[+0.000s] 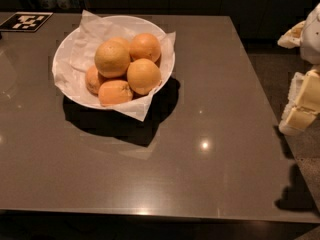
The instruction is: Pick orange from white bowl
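Observation:
The white bowl (126, 18) stands on the far left part of the grey table (200, 149), lined with crinkled white paper whose corners stick out past the rim. It holds several oranges. The orange (112, 58), the largest and palest, lies on top at the left of the pile. Smaller, deeper-orange oranges lie beside it at the back right (145, 46), in front (143, 76) and below (115, 92). My gripper (299, 118), cream and white, hangs at the right edge of the view, off the table's right side and far from the bowl.
A black-and-white marker tag (26, 21) lies at the table's far left corner. The table's right edge runs close to my arm (312, 34). Dark cabinets stand behind the table. The floor (305, 154) shows at the right.

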`<act>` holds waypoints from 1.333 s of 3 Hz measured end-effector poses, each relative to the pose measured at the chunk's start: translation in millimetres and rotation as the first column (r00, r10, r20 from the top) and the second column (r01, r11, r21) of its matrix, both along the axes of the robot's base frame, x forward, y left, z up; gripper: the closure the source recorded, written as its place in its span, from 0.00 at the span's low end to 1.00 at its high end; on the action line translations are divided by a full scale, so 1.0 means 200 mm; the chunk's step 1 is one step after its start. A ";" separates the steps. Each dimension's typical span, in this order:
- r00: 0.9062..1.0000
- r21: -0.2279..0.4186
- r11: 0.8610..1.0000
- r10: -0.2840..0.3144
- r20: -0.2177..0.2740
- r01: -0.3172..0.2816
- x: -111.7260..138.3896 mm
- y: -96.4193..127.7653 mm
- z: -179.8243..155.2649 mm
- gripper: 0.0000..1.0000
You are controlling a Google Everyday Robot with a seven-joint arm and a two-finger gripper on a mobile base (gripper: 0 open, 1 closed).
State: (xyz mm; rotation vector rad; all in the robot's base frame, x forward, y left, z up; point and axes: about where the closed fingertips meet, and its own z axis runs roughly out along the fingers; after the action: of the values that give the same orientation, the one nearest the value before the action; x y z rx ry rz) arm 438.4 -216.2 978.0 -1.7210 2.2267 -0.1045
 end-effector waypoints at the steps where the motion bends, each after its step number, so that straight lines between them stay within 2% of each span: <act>1: 1.000 0.002 1.000 0.007 0.012 -0.007 0.00 0.05 0.03 0.00; 2: 0.998 -0.016 0.998 0.062 0.023 -0.062 -0.02 0.18 0.11 0.00; 3: 0.987 -0.033 0.986 0.162 0.019 -0.162 -0.07 0.37 0.16 0.00; 4: 0.986 -0.034 0.985 0.167 0.021 -0.167 -0.07 0.38 0.16 0.00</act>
State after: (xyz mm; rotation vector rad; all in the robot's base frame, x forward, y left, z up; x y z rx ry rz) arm 423.6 -140.8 1010.8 -1.9052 2.0647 -0.1209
